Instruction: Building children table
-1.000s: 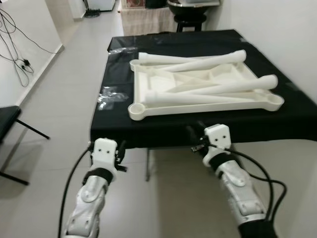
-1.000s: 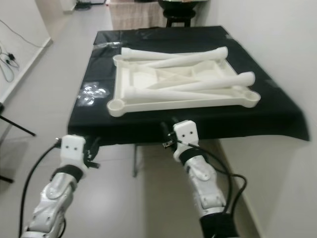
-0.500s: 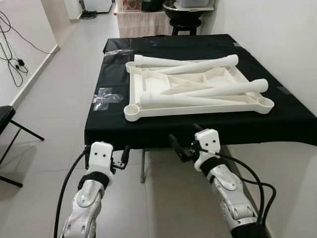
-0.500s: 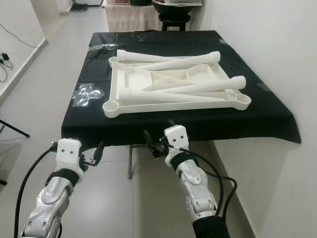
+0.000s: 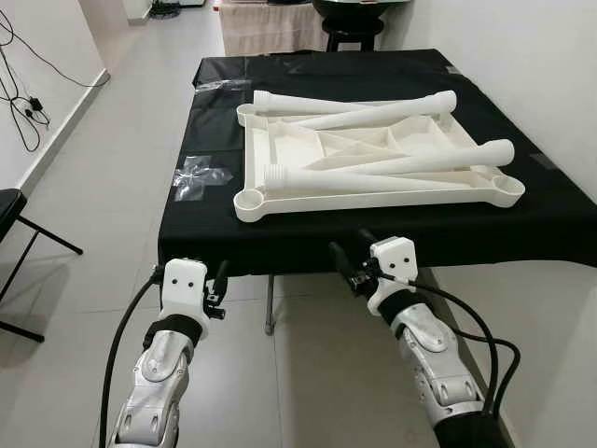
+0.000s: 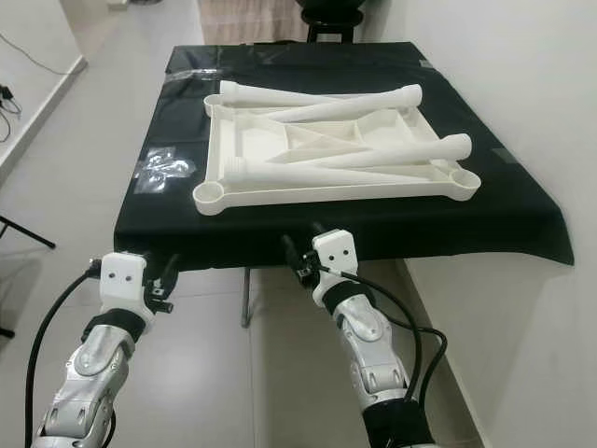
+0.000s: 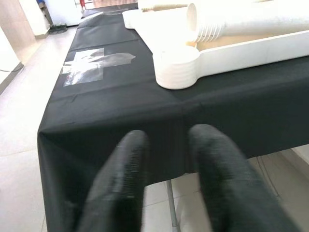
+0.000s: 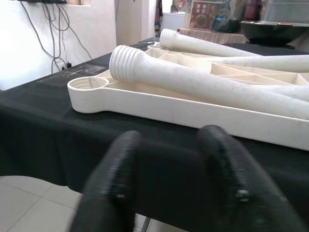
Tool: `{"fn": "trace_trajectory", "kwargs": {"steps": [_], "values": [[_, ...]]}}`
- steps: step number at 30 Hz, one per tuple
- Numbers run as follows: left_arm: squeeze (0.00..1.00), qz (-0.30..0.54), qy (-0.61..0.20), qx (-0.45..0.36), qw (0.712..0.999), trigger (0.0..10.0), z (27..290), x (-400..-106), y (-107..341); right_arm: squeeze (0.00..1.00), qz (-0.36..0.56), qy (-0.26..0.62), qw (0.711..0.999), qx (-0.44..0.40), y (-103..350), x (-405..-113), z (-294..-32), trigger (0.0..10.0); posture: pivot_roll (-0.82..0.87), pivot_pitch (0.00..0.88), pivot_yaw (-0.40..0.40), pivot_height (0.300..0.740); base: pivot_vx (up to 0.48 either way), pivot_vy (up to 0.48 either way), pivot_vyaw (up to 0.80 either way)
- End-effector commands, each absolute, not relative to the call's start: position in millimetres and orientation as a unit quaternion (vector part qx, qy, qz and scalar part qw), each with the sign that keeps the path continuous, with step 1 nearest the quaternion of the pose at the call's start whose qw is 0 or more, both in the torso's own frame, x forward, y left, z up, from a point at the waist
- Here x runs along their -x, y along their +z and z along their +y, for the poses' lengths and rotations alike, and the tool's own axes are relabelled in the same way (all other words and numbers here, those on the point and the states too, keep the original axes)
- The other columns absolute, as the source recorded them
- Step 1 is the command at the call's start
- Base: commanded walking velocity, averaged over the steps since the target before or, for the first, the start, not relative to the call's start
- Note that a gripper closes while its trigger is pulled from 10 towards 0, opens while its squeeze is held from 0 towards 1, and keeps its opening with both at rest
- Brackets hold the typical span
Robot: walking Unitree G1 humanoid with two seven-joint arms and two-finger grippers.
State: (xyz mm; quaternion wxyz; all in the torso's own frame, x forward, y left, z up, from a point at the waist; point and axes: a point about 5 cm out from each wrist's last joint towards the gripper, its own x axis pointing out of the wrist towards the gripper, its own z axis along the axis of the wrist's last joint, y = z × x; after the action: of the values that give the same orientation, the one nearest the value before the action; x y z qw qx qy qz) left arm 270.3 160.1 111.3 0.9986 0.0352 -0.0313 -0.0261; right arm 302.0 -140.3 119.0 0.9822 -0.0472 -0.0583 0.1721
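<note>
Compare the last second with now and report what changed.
Left gripper and right gripper shifted slightly, still low before the black-covered table, holding nothing. The upturned white plastic tabletop and four white tapered legs stayed put; their apparent shift is camera motion.

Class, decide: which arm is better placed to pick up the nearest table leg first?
Right. The right gripper, jaws open, is directly below the nearest leg; the left gripper sits beyond the tabletop's corner.
</note>
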Motion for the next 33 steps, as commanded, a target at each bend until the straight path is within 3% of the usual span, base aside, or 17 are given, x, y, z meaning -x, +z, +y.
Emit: {"fn": "trace_trajectory", "kwargs": {"steps": [1, 5, 6, 7, 8, 9, 10, 11, 20, 33], "values": [[0.00, -0.021, -0.024, -0.033, 0.999, 0.0, 161.2, -268.1, 105.7, 0.00, -0.059, 0.172, 0.982, 0.043, 116.1, -299.1, -140.5, 0.0, -0.01, 0.062, -0.017, 0.740, 0.000, 0.000, 0.00], [0.00, -0.022, -0.024, -0.033, 0.999, 0.0, 161.4, -268.4, 105.8, 0.00, -0.059, 0.171, 0.983, 0.043, 116.1, -299.7, -140.4, 0.0, -0.01, 0.061, -0.018, 0.740, 0.000, 0.000, 0.00], [0.00, -0.020, -0.023, -0.036, 0.999, 0.0, 162.0, -268.6, 105.3, 0.00, -0.057, 0.169, 0.983, 0.049, 115.8, -300.2, -140.3, 1.0, -0.01, 0.062, -0.018, 0.740, 0.000, 0.000, 0.00], [0.00, -0.020, -0.023, -0.036, 0.999, 0.0, 162.0, -268.6, 105.3, 0.00, -0.057, 0.169, 0.983, 0.049, 115.8, -300.2, -140.3, 1.0, -0.01, 0.062, -0.018, 0.740, 0.000, 0.000, 0.00], [0.00, -0.017, -0.022, -0.038, 0.999, 0.0, 162.3, -268.6, 104.9, 0.00, -0.056, 0.168, 0.983, 0.051, 115.6, -300.3, -140.4, 2.6, -0.01, 0.062, -0.019, 0.740, 0.000, 0.000, 0.00], [0.00, -0.016, -0.021, -0.039, 0.999, 0.0, 162.5, -268.7, 104.6, 0.00, -0.055, 0.167, 0.983, 0.052, 115.5, -300.4, -140.6, 2.6, -0.01, 0.062, -0.019, 0.740, 0.000, 0.000, 0.00], [0.00, -0.011, -0.021, -0.043, 0.999, 3.5, 162.8, -269.1, 103.8, 0.00, -0.053, 0.166, 0.983, 0.052, 115.2, -300.7, -140.7, 10.0, -0.01, 0.063, -0.018, 0.740, 0.000, 0.000, 0.00], [0.00, -0.006, -0.020, -0.046, 0.999, 10.0, 163.1, -269.8, 102.8, 0.00, -0.051, 0.166, 0.983, 0.052, 114.9, -301.1, -140.5, 10.0, -0.01, 0.063, -0.018, 0.740, 0.000, 0.000, 0.00], [0.00, 0.006, -0.024, -0.055, 0.998, 10.0, 163.5, -270.6, 101.6, 0.00, -0.047, 0.157, 0.985, 0.050, 115.2, -302.0, -141.9, 10.0, 0.00, 0.068, -0.017, 0.740, 0.000, 0.000, 0.00], [0.00, -0.010, -0.035, -0.066, 0.997, 10.0, 161.3, -271.2, 107.0, 0.00, -0.036, 0.163, 0.985, 0.045, 114.1, -303.2, -140.3, 10.0, -0.01, 0.073, -0.012, 0.740, 0.374, 0.000, -0.25]]}}
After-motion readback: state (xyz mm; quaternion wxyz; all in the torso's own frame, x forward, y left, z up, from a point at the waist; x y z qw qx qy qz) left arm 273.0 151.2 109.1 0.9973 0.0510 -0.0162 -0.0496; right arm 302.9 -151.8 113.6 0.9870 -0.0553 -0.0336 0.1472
